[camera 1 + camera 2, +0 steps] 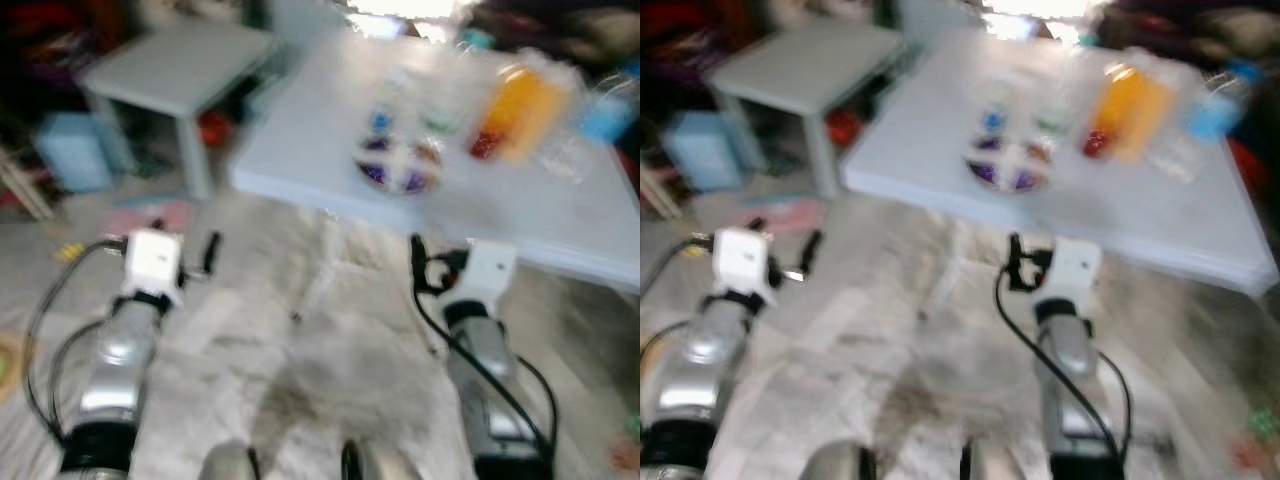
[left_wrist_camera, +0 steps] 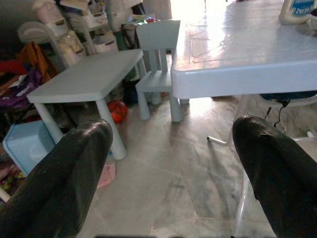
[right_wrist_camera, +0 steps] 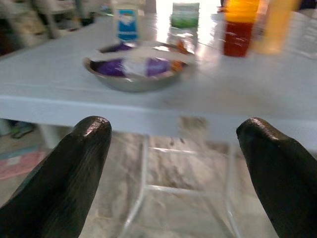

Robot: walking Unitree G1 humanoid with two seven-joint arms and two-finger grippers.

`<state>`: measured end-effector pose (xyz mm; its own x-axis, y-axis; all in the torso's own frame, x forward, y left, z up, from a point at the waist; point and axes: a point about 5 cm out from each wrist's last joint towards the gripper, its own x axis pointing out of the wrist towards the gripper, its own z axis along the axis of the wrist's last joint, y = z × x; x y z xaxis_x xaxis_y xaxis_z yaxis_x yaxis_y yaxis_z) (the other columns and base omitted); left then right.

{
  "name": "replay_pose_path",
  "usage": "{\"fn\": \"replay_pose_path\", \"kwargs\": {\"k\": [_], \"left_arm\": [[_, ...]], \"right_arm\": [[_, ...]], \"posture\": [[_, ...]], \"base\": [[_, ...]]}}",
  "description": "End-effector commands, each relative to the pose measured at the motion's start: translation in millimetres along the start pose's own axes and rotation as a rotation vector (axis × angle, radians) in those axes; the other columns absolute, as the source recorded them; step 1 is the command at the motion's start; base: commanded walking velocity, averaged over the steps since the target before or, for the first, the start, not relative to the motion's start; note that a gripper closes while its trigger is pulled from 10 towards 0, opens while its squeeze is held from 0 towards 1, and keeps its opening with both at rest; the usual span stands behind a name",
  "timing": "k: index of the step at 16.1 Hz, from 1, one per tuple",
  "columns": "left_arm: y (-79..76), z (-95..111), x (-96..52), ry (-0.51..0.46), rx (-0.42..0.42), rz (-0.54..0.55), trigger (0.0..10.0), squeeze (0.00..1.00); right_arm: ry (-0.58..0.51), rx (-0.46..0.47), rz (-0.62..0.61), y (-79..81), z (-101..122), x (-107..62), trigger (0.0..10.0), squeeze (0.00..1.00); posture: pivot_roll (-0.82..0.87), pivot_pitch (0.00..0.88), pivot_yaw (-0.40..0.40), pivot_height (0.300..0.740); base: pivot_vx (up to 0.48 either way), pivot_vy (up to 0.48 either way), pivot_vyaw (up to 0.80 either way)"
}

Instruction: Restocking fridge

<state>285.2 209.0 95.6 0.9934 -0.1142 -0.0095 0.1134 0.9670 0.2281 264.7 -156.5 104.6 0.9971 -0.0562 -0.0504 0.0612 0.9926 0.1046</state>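
You see a big pale blue worktop (image 1: 300, 140) in front of you. A round metal bowl (image 3: 133, 67) sits on the worktop near its front edge. It holds purple and white packets, but they are too blurry to name. Just behind the bowl stand two small bottles, one with a blue label (image 3: 127, 20) and one with a green label (image 3: 184, 12). To the right of the bowl stands a tall orange juice bottle (image 1: 520, 105). It is upright, with its long side pointing up, and its bottom part looks dark red.

Your left gripper (image 2: 168, 173) is wide open and holds nothing. It hangs over the floor, left of the worktop. Your right gripper (image 3: 173, 168) is also wide open and holds nothing. It sits just in front of the worktop edge, facing the bowl.

A small table (image 2: 86, 77) and a little chair (image 2: 157, 54) stand left of the worktop.
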Motion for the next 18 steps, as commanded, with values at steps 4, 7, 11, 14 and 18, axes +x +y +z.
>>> {"fn": "replay_pose_path", "kwargs": {"k": [4, 7, 11, 14, 18], "left_arm": [[-15.7, 6, -3.9, -0.013, -0.016, -0.073, 10.0, 0.0], [-24.9, 6, -5.6, -0.024, -0.063, -0.089, 10.0, 0.0], [-25.3, 6, -1.1, -0.021, -0.088, -0.078, 10.0, 0.0], [-27.1, 7, 2.3, -0.018, -0.096, -0.082, 10.0, 0.0], [-30.1, 8, 4.6, -0.021, -0.12, -0.089, 10.0, 0.0]], "right_arm": [[-0.021, -0.001, -0.03, -3.8, 6, 0.5, 10.0, 0.0], [-0.018, -0.002, -0.034, -3.8, 4, -0.1, 10.0, 0.0], [-0.034, -0.005, -0.036, -5.1, 8, 5.3, 10.0, 0.0], [-0.036, -0.012, -0.039, -6.9, 9, 5.3, 10.0, 0.0], [-0.032, -0.015, -0.04, -6.9, 7, 5.1, 10.0, 0.0]], "posture": [[-0.03, 0.094, -0.021, 0.74], [-0.04, 0.069, -0.031, 0.74], [-0.04, 0.06, -0.034, 0.74], [-0.04, 0.055, -0.032, 0.74], [-0.05, 0.051, -0.035, 0.74]], "base": [[0.0, 0.0, -0.5], [0.454, 0.0, 0.0], [0.472, 0.0, 0.0], [0.457, 0.0, 0.0], [0.443, 0.0, -0.13]]}}
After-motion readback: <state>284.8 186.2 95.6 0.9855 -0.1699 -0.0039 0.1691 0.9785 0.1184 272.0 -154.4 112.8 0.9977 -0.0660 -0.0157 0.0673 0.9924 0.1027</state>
